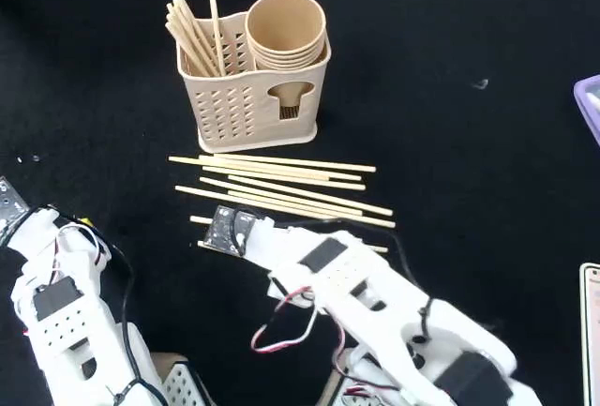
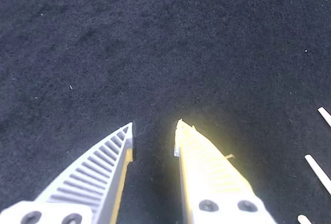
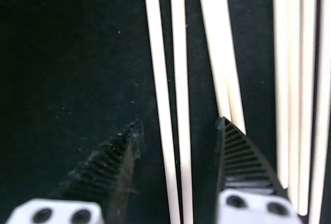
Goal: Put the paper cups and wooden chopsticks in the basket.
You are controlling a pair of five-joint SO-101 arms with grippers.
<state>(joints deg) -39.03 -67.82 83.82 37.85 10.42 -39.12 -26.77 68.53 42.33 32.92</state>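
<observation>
A beige perforated basket (image 1: pixel 248 106) stands at the back of the black table. It holds a stack of paper cups (image 1: pixel 286 26) and several upright wooden chopsticks (image 1: pixel 192 31). In front of it, several loose chopsticks (image 1: pixel 281 186) lie side by side. My right gripper (image 1: pixel 230 230) is low over their near left ends. In the right wrist view it (image 3: pixel 178 123) is open, with two chopsticks (image 3: pixel 173 79) running between its fingers and more beside them. My left gripper (image 2: pixel 153 127) is open above bare cloth at the table's near left (image 1: pixel 9 202), with chopstick ends (image 2: pixel 316 169) off to one side.
A purple object (image 1: pixel 589 101) pokes in at the right edge, and a white item (image 1: pixel 591 331) lies at the near right edge. A small speck (image 1: pixel 480 83) lies on the cloth to the right of the basket. The arms' white bodies occupy the near side.
</observation>
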